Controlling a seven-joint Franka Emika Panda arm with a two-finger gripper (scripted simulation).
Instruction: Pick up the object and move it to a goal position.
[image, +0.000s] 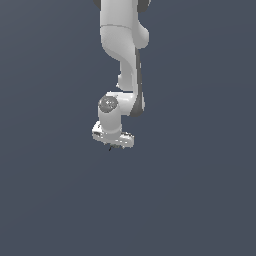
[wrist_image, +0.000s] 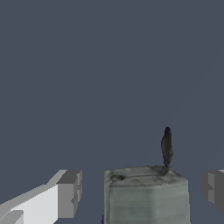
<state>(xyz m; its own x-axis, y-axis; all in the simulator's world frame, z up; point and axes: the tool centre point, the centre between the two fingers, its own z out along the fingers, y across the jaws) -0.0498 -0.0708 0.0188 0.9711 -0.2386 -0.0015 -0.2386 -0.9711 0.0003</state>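
Observation:
The object (wrist_image: 146, 199) is a grey-green blocky thing with a thin dark stalk rising from its top. In the wrist view it sits between the two grey fingertips (wrist_image: 70, 192) of my gripper (wrist_image: 142, 192), with a narrow gap on each side, so the jaws stand open around it. In the exterior view the white arm reaches down and the gripper (image: 114, 144) hangs low. The object (image: 110, 147) shows there only as a tiny dark speck under the hand.
A plain dark grey-blue surface (image: 200, 200) fills both views. Nothing else shows on it.

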